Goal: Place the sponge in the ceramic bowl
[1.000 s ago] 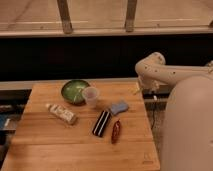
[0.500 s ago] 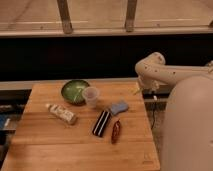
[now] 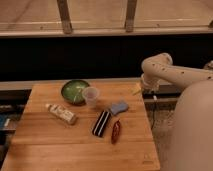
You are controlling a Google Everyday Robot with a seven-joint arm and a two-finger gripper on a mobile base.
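The sponge (image 3: 118, 107), a small blue-grey pad, lies flat on the wooden table (image 3: 50, 145) right of centre. The ceramic bowl (image 3: 75, 91), dark green with a lighter inside, stands at the back of the table, left of the sponge. A translucent cup (image 3: 91, 96) sits between the two, touching or nearly touching the bowl's rim. My white arm (image 3: 160, 72) comes in from the right. The gripper (image 3: 137, 89) hangs low by the table's back right corner, up and to the right of the sponge and apart from it.
A black striped block (image 3: 101, 123) and a small reddish object (image 3: 116, 131) lie in front of the sponge. A pale bottle lies at the left. A dark wall and a rail run behind the table. My white body (image 3: 192, 135) stands to the right.
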